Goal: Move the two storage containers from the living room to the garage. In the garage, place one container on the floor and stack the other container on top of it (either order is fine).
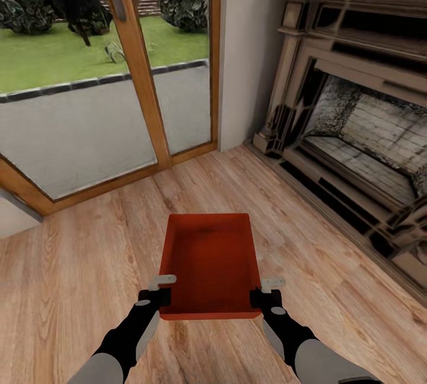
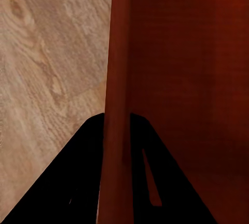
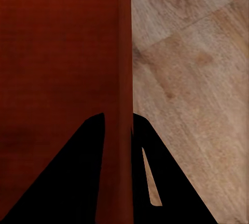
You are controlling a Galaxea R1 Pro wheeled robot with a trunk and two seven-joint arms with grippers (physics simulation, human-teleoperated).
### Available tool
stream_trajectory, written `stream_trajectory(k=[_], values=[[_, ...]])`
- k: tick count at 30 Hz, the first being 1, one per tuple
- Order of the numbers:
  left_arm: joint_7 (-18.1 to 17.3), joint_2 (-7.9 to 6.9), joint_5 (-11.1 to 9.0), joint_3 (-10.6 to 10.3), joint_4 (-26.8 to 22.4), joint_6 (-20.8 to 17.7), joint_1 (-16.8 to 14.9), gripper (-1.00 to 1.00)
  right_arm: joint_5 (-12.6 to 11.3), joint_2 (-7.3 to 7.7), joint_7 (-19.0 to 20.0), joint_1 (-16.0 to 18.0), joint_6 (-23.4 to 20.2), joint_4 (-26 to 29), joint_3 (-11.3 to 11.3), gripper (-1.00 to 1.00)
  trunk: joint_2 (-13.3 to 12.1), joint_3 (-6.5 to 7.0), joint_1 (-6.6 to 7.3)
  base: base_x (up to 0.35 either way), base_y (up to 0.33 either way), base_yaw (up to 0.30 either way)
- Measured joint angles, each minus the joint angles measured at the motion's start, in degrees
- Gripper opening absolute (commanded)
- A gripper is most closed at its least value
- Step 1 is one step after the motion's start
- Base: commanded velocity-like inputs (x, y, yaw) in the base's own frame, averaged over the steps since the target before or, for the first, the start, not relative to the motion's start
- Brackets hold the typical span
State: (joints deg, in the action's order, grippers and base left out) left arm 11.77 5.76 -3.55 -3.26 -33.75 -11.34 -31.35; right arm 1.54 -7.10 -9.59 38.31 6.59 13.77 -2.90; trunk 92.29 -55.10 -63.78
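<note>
One orange-red open-topped storage container [image 1: 210, 262] is held between my two arms over the living room's light wood planks [image 1: 89, 265]. My left gripper [image 1: 161, 295] is shut on its left side wall near the near corner. My right gripper [image 1: 259, 296] is shut on the right wall opposite. In the left wrist view the dark fingers [image 2: 83, 151] straddle the red wall [image 2: 116, 68]. The right wrist view shows the same grip, with fingers [image 3: 88, 151] on either side of the wall [image 3: 124, 68]. The container is empty. The garage is out of view.
A glazed door with an orange wooden frame [image 1: 142, 75] stands ahead to the left, with a lawn and paving outside. A white wall corner [image 1: 243, 45] is straight ahead. A large fireplace [image 1: 356, 129] runs along the right side.
</note>
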Motion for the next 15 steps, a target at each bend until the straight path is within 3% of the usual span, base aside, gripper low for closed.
stream_trajectory(k=[15], values=[[0.0,0.03,0.1,0.0,0.0,0.0,0.0,-1.0,-0.2,0.07,0.1,0.0,0.2,-0.1,0.0,-1.0,-6.0,2.69,3.3,0.0,0.0,0.0]])
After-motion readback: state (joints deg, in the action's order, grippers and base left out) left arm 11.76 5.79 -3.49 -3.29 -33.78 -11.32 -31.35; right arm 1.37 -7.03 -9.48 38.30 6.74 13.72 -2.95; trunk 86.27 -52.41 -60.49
